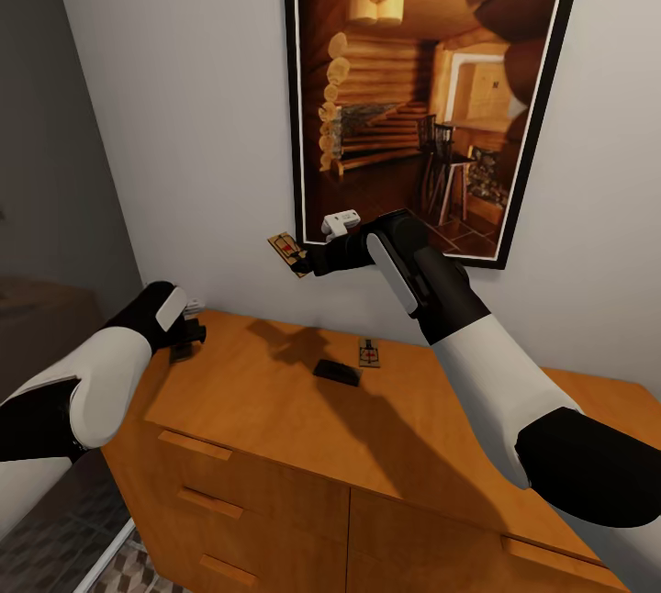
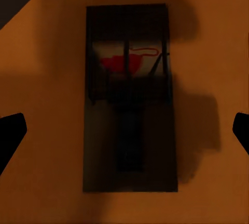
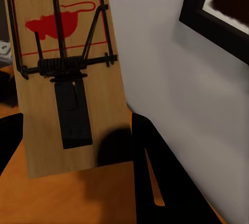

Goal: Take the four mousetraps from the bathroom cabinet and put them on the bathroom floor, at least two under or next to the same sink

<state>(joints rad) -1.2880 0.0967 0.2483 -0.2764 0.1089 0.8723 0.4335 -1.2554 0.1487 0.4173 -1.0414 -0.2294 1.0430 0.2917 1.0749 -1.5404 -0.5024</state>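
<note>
Left gripper point(image 1: 186, 334) hangs spread wide over a shadowed mousetrap point(image 2: 129, 96) lying flat on the cabinet point(image 1: 275, 409), long axis between its fingertips. Right gripper point(image 1: 310, 261) clamps a raised mousetrap point(image 1: 287, 251), red mark up, lower end in view.

A black-framed picture point(image 1: 431, 88) of a log-cabin interior hangs on the pale wall point(image 1: 193, 116).

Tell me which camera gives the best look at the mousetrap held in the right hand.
The right wrist view: the held mousetrap stands close up, its red mark, spring and wire sharp. The head view shows the same trap small, lifted in the right hand before the wall. The left wrist view frames a different, shadowed trap lying on the cabinet top.
</note>
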